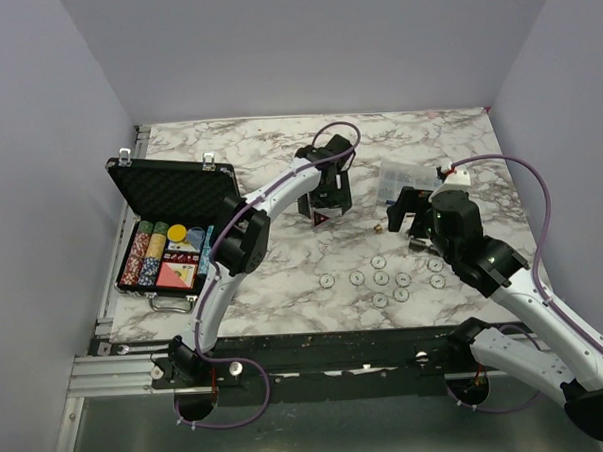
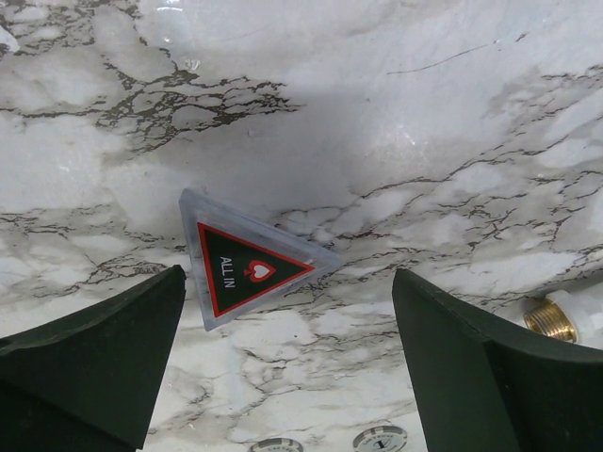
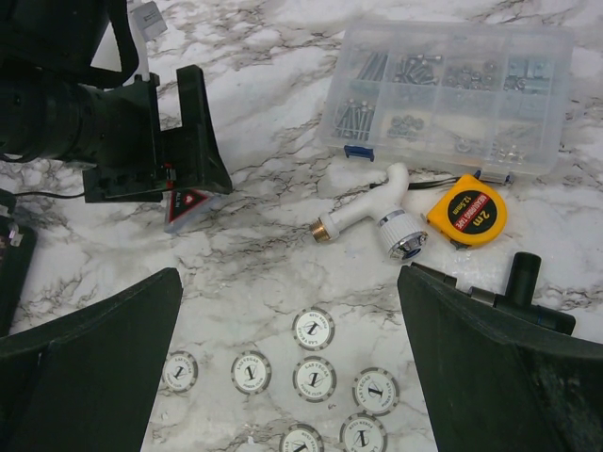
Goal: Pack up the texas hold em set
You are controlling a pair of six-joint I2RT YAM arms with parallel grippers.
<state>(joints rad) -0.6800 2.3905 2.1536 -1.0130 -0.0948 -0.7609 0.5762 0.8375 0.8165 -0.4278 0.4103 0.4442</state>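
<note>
The clear plastic triangle (image 2: pixel 247 270) marked ALL IN is seen flat on the marble table (image 2: pixel 452 141), well right of the open black case (image 1: pixel 175 191), and the left gripper (image 2: pixel 287 282), held spread wide over it, should be lowered straight and shut gently across two edges.

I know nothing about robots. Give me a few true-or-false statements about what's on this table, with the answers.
1. The black case stands open. True.
2. The left gripper is clamped on the ALL IN triangle. False: its fingers stand apart on either side, and the triangle lies flat on the table.
3. White round chips lie loose on the marble table. True.
4. The tape measure is blue. False: it is yellow.
5. The right gripper holds a chip. False: it is open and empty.
</note>
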